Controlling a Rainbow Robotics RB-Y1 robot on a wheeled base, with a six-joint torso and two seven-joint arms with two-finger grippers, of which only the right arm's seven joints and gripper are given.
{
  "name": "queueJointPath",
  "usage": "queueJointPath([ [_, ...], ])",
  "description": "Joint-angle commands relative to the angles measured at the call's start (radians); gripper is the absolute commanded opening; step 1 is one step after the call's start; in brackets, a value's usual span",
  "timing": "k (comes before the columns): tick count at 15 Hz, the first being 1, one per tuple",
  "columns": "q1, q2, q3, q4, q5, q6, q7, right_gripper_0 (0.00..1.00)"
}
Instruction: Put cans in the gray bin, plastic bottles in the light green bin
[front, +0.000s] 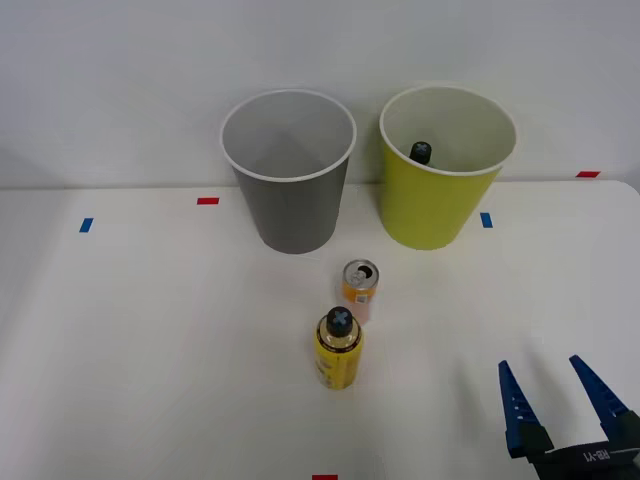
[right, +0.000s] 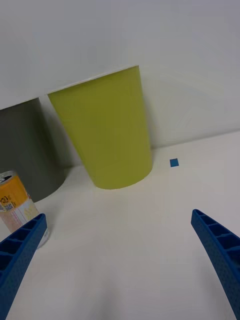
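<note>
While gripper (front: 560, 392) hangs wide open w/ nothing held, white table (front: 150, 350), tape marks, pale wall

On the white table (front: 150, 350), the right gripper (front: 562, 395) hangs with its blue fingers (right: 220, 250) spread apart at about 4 o'clock from the table's middle, open tabletop all around it. At the middle, a yellow bottle (front: 339, 350) and an orange can (front: 360, 290) stand upright, close together, the can at the bottle's 1 o'clock; together they block a straight path through the centre. Beyond them, the gray bin (front: 290, 200) at 12 o'clock and the light green bin (front: 440, 190) at 1 o'clock stand side by side with a narrow gap between. Bare table lies from the gripper to the green bin, and across the whole 9 o'clock side.
</note>
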Motion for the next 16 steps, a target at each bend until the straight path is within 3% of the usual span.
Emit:
queueJointPath([
  [1,-0.022,0.035,-0.007,0.081,-0.015,-0.071,0.090,1.00],
  [4,0.013,0.088,-0.016,0.087,-0.006,-0.095,0.108,1.00],
  [8,0.032,0.062,-0.021,0.087,0.011,-0.104,0.107,1.00],
  [11,0.062,0.055,0.017,0.087,0.000,-0.104,0.127,1.00],
  [12,0.069,0.055,0.027,0.087,-0.012,-0.104,0.164,1.00],
  [16,0.092,0.021,0.162,0.087,-0.265,-0.098,0.512,1.00],
])
